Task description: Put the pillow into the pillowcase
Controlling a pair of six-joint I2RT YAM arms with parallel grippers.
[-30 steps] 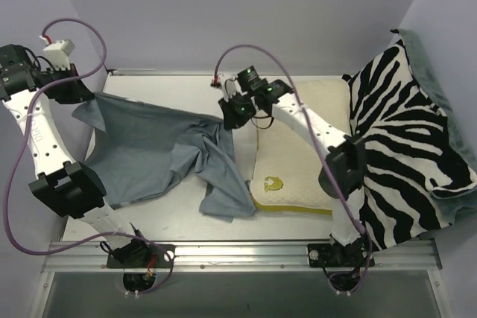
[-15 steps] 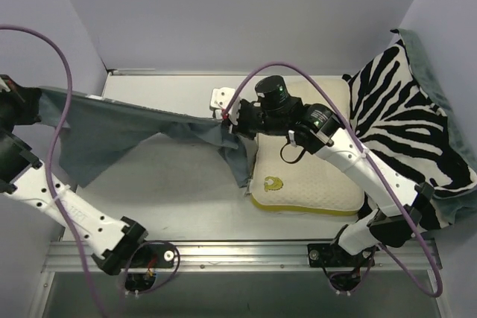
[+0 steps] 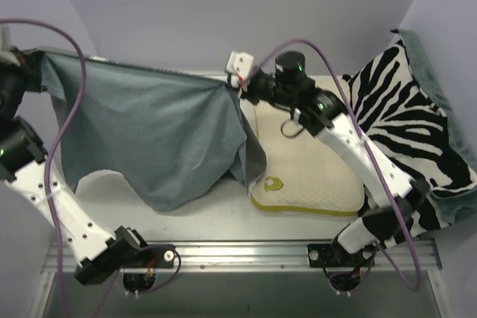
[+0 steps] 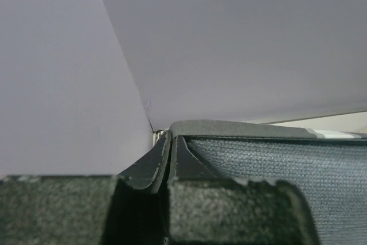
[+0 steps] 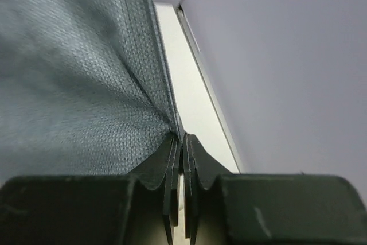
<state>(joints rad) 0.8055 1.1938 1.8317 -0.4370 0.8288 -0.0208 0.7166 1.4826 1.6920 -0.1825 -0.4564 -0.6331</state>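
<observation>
Pale lilac walls close round a white table, seen first from above, where one pillowcase is held in the air over the left half, spread like a curtain: its long upper edge is stretched left to right and its lower edge hangs uneven above the surface. That edge is clamped at the left corner by the left gripper, near the left wall, and at the right corner by the right gripper. One pillow is laid flat right of centre, long axis far to near, yellow band and logo toward the bases; its left edge is overlapped by hanging fabric, its right side met by one zebra-striped cloth. Bare table is left along the near edge. From the left wrist, the jaws are seen pressed together on the pillowcase hem, which runs off rightward. From the right wrist, the jaws are likewise shut on the pillowcase, with fabric at left and wall at right
</observation>
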